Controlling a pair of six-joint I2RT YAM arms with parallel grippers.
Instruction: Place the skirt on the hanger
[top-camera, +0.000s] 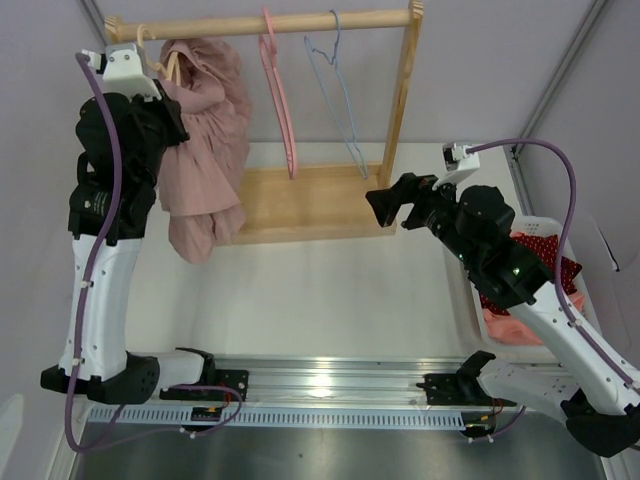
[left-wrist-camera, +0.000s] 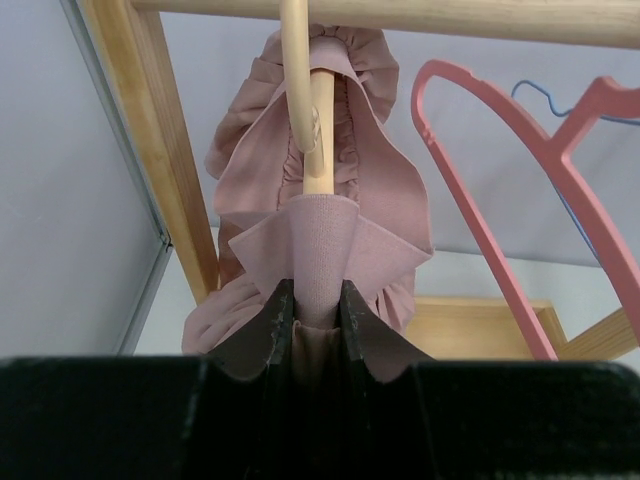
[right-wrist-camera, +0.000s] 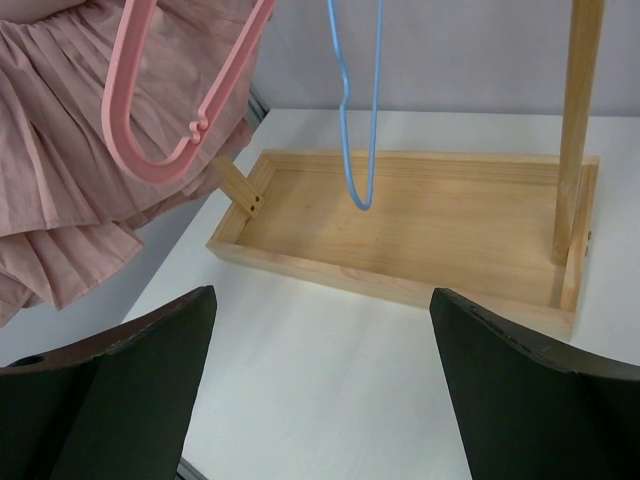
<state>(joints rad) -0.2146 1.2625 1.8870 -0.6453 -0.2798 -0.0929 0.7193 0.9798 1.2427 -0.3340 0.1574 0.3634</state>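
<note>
Pink skirt (left-wrist-camera: 320, 245) on wooden hanger (left-wrist-camera: 318, 150), far-left table (top-camera: 300, 280) corner, left jaws pinching it, pink hanger (left-wrist-camera: 484, 240) beside, right jaws spread.

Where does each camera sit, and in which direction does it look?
Top external: above, behind the bases, looking down on table, left arm and right arm.
Left wrist: faces the skirt, left tool shut on its waistband.
Right wrist: faces the wooden tray, open right tool framing it.
All views share the pink hanger.
</note>
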